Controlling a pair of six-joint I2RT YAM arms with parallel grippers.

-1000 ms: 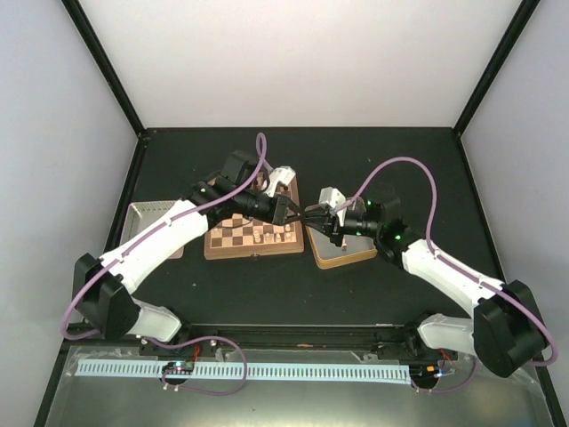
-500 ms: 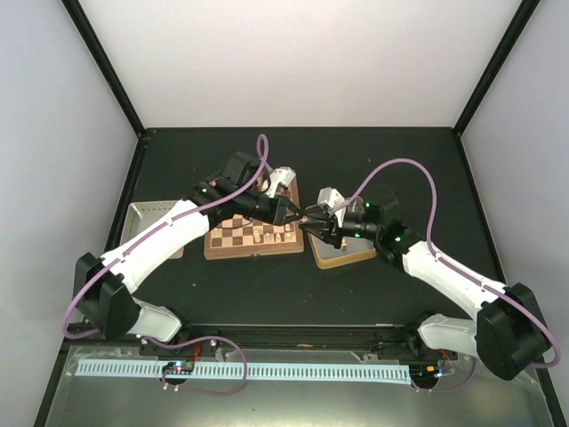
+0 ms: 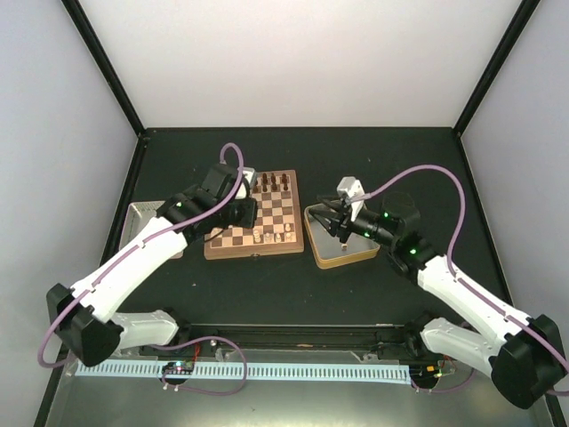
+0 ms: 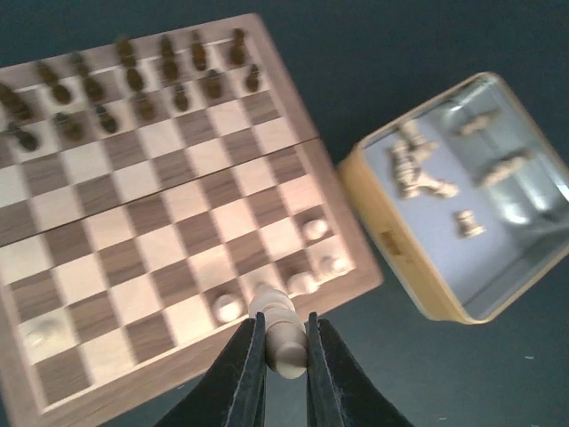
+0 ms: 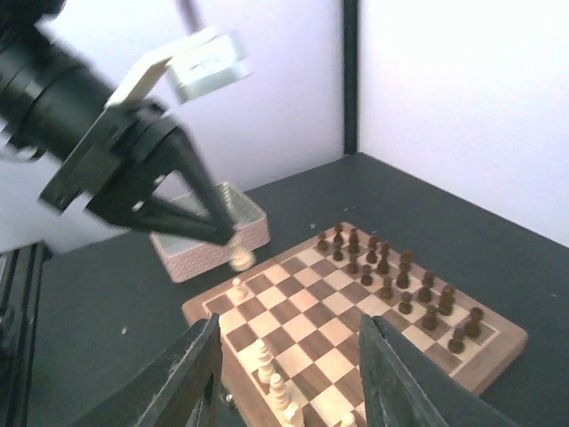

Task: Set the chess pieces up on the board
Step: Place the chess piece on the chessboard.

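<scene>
Left tool (image 4: 284, 322): I see it clamped on a turned pale wooden piece (image 4: 283, 347).
Right tool (image 5: 289, 331): fingers apart.
Tin (image 4: 409, 267): square, gold-rimmed metal; holds pale chessmen (image 4: 418, 169).

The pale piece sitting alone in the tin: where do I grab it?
Take the lone piece across its middle, probably from straight above: the tin has walls blocking a sideways approach, and the piece sits clear of the clustered pieces, leaving room either side.

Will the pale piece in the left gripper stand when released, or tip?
Probably tippy: the pale piece looks slender over a narrow base. Likely light and stiff, being small wood. The standing pale pieces nearby could topple if nudged.
</scene>
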